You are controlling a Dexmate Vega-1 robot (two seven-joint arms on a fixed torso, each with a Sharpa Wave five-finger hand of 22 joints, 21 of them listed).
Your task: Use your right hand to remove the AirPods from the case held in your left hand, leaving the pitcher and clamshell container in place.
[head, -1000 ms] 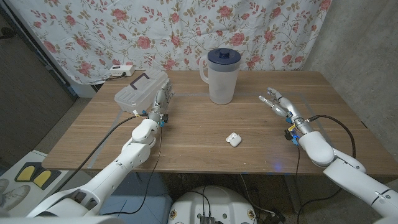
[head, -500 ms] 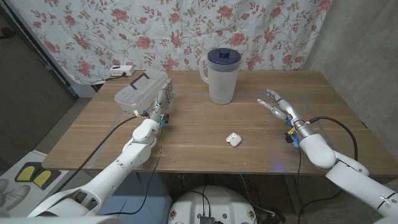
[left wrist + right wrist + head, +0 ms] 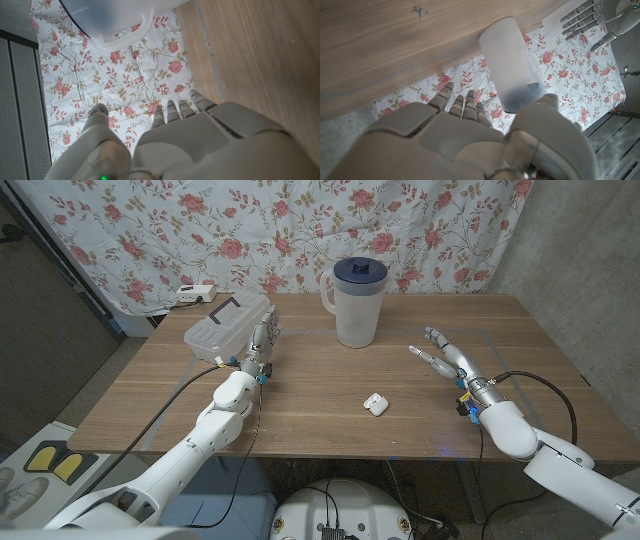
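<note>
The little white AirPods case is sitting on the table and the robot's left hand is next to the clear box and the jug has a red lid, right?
Almost. The jug's lid is dark blue, not red; the head view shows it. The rest holds: the little white AirPods case lies on the table, and the left hand is beside the clear box.

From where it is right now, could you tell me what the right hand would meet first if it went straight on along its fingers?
Probably the pitcher: the right hand points toward it over bare table, though depth is unclear.
</note>
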